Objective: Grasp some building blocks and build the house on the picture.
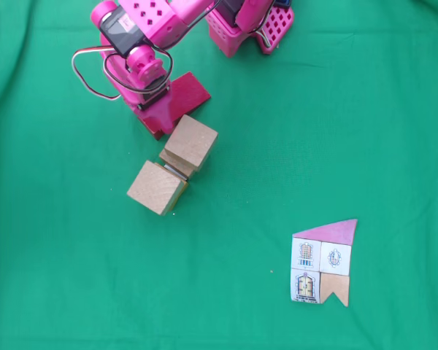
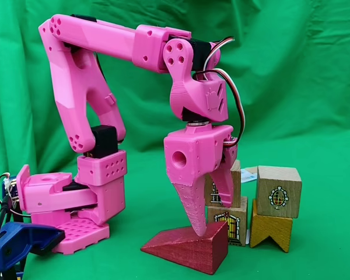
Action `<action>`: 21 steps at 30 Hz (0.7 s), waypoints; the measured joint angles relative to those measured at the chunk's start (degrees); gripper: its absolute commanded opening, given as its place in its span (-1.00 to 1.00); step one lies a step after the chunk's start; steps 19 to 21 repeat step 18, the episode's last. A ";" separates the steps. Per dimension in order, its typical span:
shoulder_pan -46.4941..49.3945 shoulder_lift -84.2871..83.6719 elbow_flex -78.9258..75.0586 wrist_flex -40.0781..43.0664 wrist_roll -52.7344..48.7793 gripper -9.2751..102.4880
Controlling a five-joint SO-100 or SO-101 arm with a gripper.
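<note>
The dark red wedge (image 2: 186, 249) lies flat on the green cloth, and it also shows under the arm in a fixed view from above (image 1: 192, 91). My pink gripper (image 2: 214, 219) points straight down over it. The jaws stand apart, the long finger (image 2: 189, 204) has its tip on the wedge's slope, and nothing is held. Just behind, a light-wood cube with a door print (image 2: 232, 221) carries a second cube (image 2: 237, 174). A third cube (image 2: 278, 191) sits on an ochre notched block (image 2: 271, 228). From above, the cubes (image 1: 192, 141) (image 1: 157, 187) cluster below the gripper (image 1: 155, 109). The picture (image 1: 323, 262) lies at lower right.
The arm's pink base (image 2: 76, 204) stands at the left, with a blue clamp (image 2: 17, 242) beside it. Green cloth (image 1: 336, 131) covers the table and backdrop. Open cloth lies between the blocks and the paper cut-out.
</note>
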 measured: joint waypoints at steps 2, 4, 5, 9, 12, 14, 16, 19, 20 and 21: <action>0.00 0.00 0.35 0.00 -1.58 -0.23; 0.00 0.00 0.44 -0.18 -2.64 -0.23; 0.00 0.00 0.44 -0.35 -2.72 -0.23; 0.09 -0.79 0.44 -1.41 -3.08 -0.23; 0.09 -2.90 0.44 -5.10 -4.22 -0.23; 0.09 -4.04 0.62 -7.56 -5.01 -0.23; 0.09 -4.31 0.62 -9.32 -5.19 -0.23; 0.09 -4.48 0.62 -9.93 -5.36 -0.23; 0.09 -4.48 0.62 -9.93 -5.36 -0.23; 0.09 -4.48 0.62 -9.93 -5.36 -0.23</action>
